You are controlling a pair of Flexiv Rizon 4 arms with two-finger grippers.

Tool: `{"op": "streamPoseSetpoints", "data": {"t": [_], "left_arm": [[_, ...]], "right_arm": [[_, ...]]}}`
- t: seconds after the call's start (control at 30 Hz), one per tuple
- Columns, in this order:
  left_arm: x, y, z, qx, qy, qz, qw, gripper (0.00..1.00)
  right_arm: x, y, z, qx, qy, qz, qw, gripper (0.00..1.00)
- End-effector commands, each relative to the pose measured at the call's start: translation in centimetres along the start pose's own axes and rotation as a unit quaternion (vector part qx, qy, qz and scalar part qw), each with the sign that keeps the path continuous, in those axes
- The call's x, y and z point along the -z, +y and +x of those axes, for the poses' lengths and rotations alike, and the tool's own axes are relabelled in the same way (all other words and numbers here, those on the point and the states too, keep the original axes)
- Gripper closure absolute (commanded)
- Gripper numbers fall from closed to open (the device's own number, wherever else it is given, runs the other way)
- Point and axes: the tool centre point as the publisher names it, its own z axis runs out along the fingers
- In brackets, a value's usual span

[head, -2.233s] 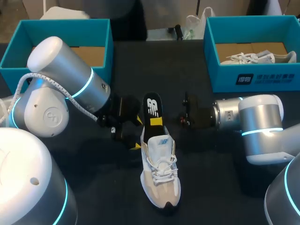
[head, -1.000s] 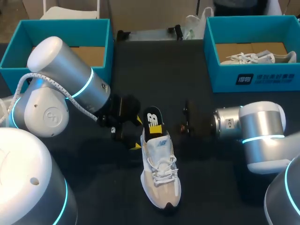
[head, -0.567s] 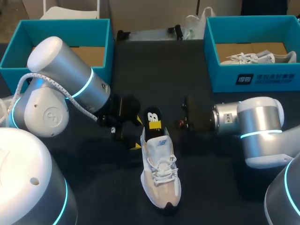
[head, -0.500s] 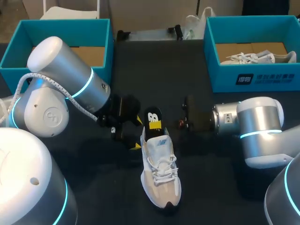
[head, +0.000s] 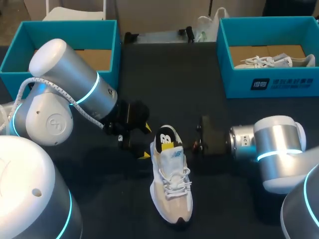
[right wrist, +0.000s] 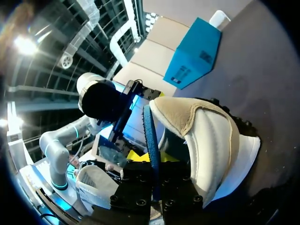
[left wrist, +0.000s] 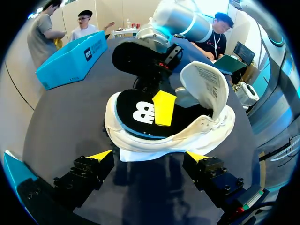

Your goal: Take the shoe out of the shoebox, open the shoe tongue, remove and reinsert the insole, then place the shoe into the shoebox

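The shoe (head: pixel 169 184) lies mid-table, toe nearest, tongue lifted. At its heel the left gripper (left wrist: pixel 149 156) has its fingers apart, both left of the heel, gripping nothing. The right gripper (right wrist: pixel 153 183), reaching in from the right, is pinched on the insole (head: pixel 166 138), whose heel end stands out of the shoe. To seat it, I would steady the heel, then slide the insole flat toward the toe. A shoebox (head: pixel 269 82) stands far right.

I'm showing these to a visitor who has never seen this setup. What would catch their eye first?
The pale shoe at the table's middle, with its black, yellow-tagged insole sticking up out of the heel opening. The left gripper stands open at the heel, while the right gripper pinches the insole's edge. A teal left shoebox and right shoebox sit at the far corners.
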Motion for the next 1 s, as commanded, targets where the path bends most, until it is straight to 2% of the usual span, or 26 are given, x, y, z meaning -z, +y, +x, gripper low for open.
{"op": "streamPoseSetpoints", "data": {"t": [0.03,0.1,0.13,0.5,0.6,0.67,0.77,1.0], "left_arm": [[-0.1,0.0,0.0,0.000,0.000,0.000,1.000,0.00],[-0.1,0.0,0.0,0.000,0.000,0.000,1.000,0.00],[-0.1,0.0,0.0,0.000,0.000,0.000,1.000,0.00],[-0.1,0.0,0.0,0.000,0.000,0.000,1.000,0.00],[-0.1,0.0,0.0,0.000,0.000,0.000,1.000,0.00],[-0.1,0.0,0.0,0.000,0.000,0.000,1.000,0.00],[-0.1,0.0,0.0,0.000,0.000,0.000,1.000,0.00],[-0.1,0.0,0.0,0.000,0.000,0.000,1.000,0.00]], "right_arm": [[-0.1,-0.3,0.8,0.013,-0.001,-0.002,1.000,0.66],[-0.2,0.0,1.0,0.024,0.003,0.002,1.000,0.55],[-0.3,0.2,1.2,0.028,0.003,0.004,1.000,0.54],[-0.8,2.3,1.6,0.054,0.010,0.014,0.998,0.61],[-0.9,2.7,1.4,0.054,0.011,0.015,0.998,0.65],[-0.9,2.9,1.2,0.052,0.011,0.016,0.998,0.71],[-0.9,3.0,1.1,0.050,0.011,0.015,0.999,1.00],[-0.4,2.2,0.4,0.031,0.008,0.009,0.999,1.00]]}}
